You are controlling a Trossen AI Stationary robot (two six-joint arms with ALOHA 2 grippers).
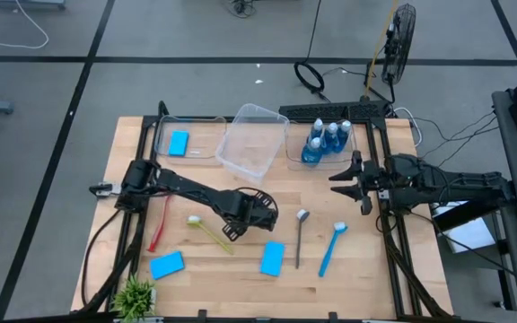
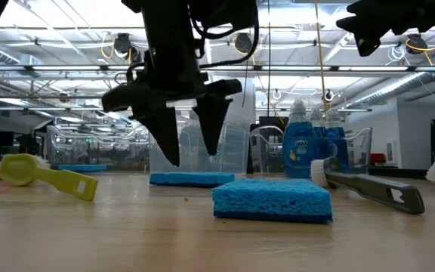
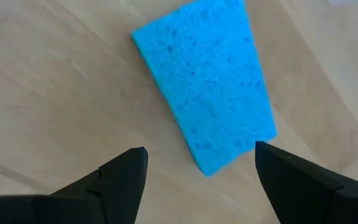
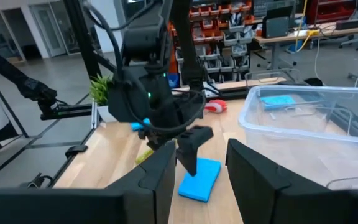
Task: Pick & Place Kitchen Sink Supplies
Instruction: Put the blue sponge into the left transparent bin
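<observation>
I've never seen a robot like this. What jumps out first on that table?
The left gripper hangs with its jaws open just above a flat bright-blue rectangular sponge near the table's front middle. At the back right, a clear plastic bin holds small blue bottles with pale caps, with the right gripper waiting just in front of it. A yellow long-handled brush lies left of that sponge.

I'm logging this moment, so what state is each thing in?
left gripper: open, above a sponge
sponge: flat on the table, not gripped
right gripper: jaws parted, empty, near the bottles
bottles: upright in a bin
middle bin: empty, tilted
yellow brush: lying flat
</observation>
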